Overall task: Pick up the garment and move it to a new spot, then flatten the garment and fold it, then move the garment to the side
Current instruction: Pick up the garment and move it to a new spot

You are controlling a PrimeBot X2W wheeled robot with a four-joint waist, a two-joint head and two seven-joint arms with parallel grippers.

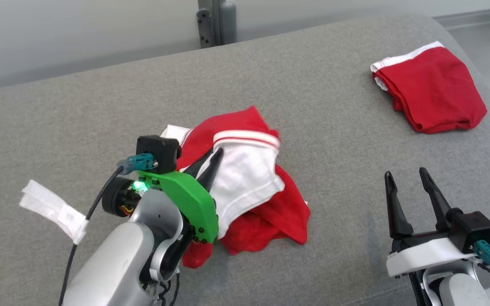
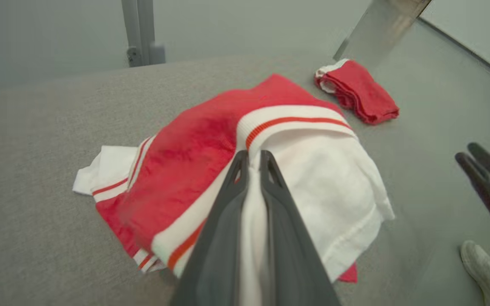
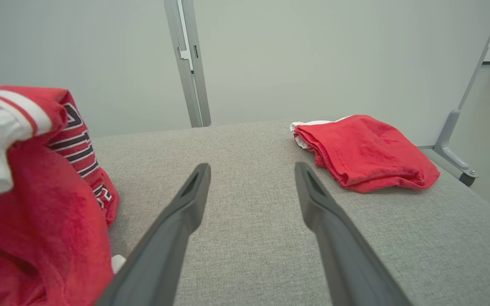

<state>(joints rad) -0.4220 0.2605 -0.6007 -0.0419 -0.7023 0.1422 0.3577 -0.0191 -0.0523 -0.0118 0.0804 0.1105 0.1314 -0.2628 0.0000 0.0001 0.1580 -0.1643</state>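
The garment [image 1: 253, 187], a bright red shirt with white sleeves and red-and-white striped trim, lies crumpled in a heap mid-table. My left gripper [image 1: 211, 163] is shut on a fold of its white sleeve; in the left wrist view white cloth [image 2: 251, 204] is pinched between the two fingers [image 2: 228, 212]. The heap [image 3: 36, 204] also fills the left edge of the right wrist view, with lettering showing. My right gripper [image 1: 406, 180] stands open above bare table at the lower right, well apart from the garment, nothing between its fingers [image 3: 177, 212].
A second red garment [image 1: 432, 91] lies folded at the far right of the grey padded table [image 1: 100, 114]. A white paper tag [image 1: 53, 208] hangs on my left arm's cable. A metal post [image 1: 216, 21] stands behind the table. A shoe [image 2: 481, 267] shows on the floor.
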